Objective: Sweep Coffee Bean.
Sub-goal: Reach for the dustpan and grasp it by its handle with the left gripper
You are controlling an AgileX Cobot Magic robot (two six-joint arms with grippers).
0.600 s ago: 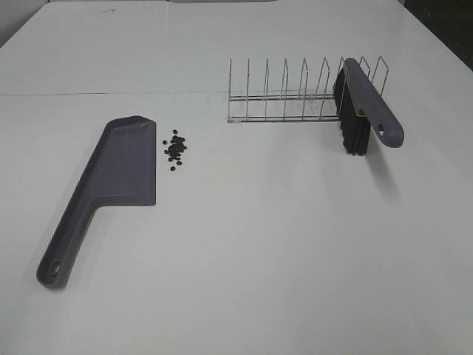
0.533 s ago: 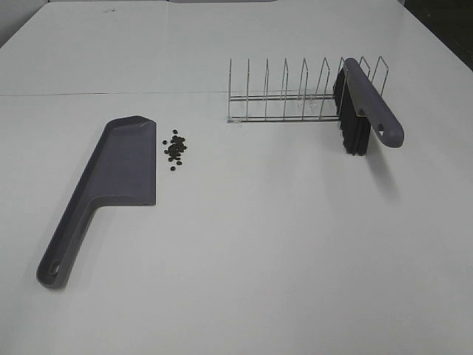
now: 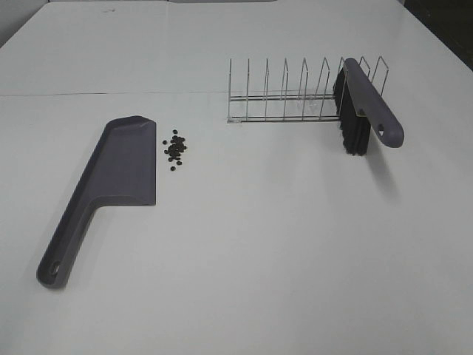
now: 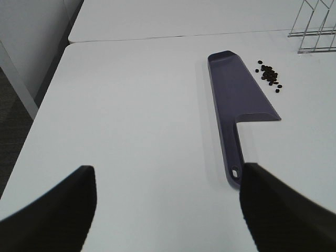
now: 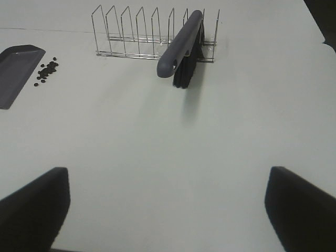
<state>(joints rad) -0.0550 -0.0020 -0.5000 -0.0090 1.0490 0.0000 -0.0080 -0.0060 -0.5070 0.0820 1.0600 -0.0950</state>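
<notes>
A loose cluster of tiny dark coffee beans (image 3: pixel 175 149) lies on the white table just right of the grey dustpan (image 3: pixel 118 171), which lies flat with its handle toward the near left. The beans (image 4: pixel 269 75) and dustpan (image 4: pixel 239 97) also show in the left wrist view. A grey brush (image 3: pixel 373 111) with black bristles leans in the wire rack (image 3: pixel 288 100) at the right end; it shows in the right wrist view (image 5: pixel 181 44). Neither gripper shows in the high view. My left gripper (image 4: pixel 168 205) and right gripper (image 5: pixel 165 207) are open and empty, well short of everything.
The table's left edge (image 4: pixel 50 100) drops to a dark floor in the left wrist view. A seam (image 3: pixel 111 94) crosses the table behind the dustpan. The table's far right corner (image 5: pixel 323 39) lies beyond the rack.
</notes>
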